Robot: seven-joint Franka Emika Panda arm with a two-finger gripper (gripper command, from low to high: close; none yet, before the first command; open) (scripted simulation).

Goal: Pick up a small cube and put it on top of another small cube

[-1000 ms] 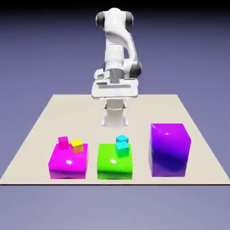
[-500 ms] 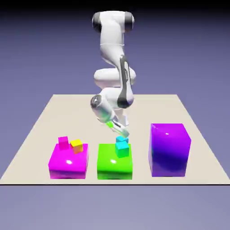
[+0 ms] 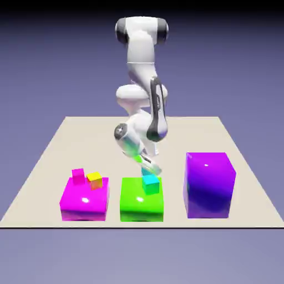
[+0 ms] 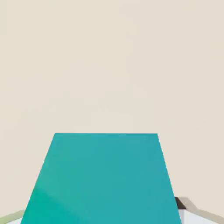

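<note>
Exterior view: I see the gripper down at the small cube, which sits on the table behind the green block, clear of the turquoise cube. Pink cube and yellow cube sit on the magenta block. Hand view: small cube fills the bottom, hiding most of the fingers; grip width I can't tell.

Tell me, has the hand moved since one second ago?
Yes. The hand has come down from high near the base toward the camera, and is now at the cyan cube on the table behind the green block.
</note>
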